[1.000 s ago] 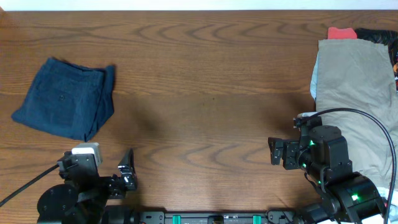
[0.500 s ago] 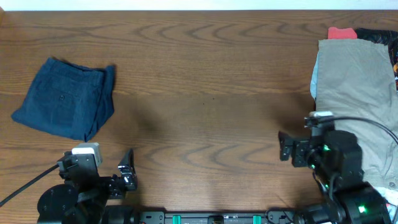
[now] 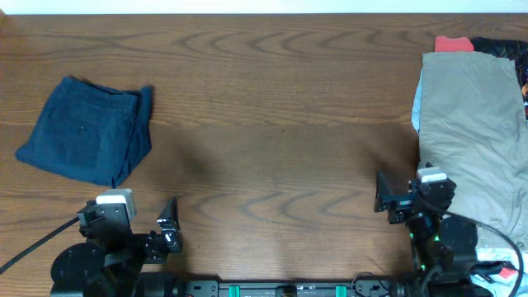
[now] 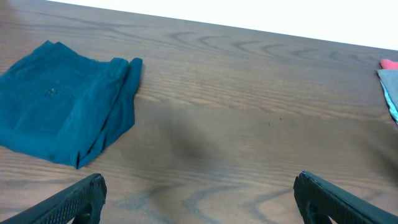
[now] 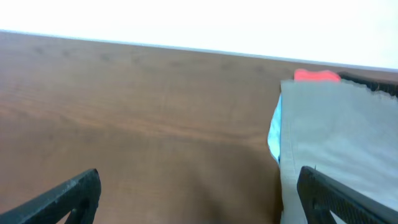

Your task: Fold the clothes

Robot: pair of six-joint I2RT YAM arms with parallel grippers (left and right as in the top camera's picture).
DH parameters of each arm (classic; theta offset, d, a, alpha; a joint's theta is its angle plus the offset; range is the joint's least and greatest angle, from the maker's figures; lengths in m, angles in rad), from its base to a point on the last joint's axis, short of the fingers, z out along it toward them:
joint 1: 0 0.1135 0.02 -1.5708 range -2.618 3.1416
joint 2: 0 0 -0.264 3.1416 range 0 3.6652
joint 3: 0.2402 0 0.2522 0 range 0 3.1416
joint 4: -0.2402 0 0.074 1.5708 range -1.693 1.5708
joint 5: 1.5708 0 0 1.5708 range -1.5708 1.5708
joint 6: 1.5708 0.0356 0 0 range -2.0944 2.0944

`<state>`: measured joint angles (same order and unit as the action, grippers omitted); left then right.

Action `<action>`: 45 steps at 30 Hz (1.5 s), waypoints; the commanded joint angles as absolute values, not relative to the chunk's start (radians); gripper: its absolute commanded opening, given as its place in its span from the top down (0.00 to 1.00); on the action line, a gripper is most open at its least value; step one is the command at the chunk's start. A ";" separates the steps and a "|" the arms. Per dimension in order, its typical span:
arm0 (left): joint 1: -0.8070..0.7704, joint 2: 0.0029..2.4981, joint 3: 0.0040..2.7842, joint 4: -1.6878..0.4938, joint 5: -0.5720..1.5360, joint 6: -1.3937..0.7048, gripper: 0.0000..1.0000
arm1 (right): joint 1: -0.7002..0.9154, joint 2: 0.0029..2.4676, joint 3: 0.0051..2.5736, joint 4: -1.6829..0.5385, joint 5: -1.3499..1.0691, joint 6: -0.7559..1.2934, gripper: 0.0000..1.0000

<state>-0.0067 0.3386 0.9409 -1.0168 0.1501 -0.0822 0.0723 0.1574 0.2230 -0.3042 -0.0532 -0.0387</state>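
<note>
Folded dark navy shorts [image 3: 87, 130] lie at the table's left; they also show in the left wrist view [image 4: 62, 106]. A khaki-grey garment [image 3: 470, 124] lies spread flat at the right edge, on top of a light blue piece [image 3: 417, 107], with a red garment [image 3: 454, 43] and a dark one [image 3: 503, 48] behind it. My left gripper [image 3: 136, 227] is open and empty near the front edge, well in front of the shorts [image 4: 199, 205]. My right gripper [image 3: 410, 198] is open and empty at the front right, its right finger over the khaki garment's left edge [image 5: 199, 199].
The wood table [image 3: 272, 124] runs bare between the shorts and the pile at the right. The pile hangs over the table's right edge. A black cable [image 3: 33, 243] trails from the left arm's wrist at the front left.
My right arm has moved slightly away from the front edge and a little to the right, staying open. The left arm and the clothes have not moved.
</note>
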 commanded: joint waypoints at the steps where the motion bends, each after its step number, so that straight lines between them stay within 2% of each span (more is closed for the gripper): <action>1: -0.007 0.337 0.940 -1.016 0.145 -0.091 0.02 | 0.058 0.091 0.140 -0.221 -0.068 -0.057 0.01; 7: -0.007 0.337 0.940 -1.015 0.145 -0.091 0.02 | 0.057 0.002 0.003 -0.034 -0.056 -0.062 0.01; 45: -0.007 0.337 0.940 -1.015 0.145 -0.091 0.02 | 0.058 0.005 0.006 -0.073 -0.034 -0.023 0.01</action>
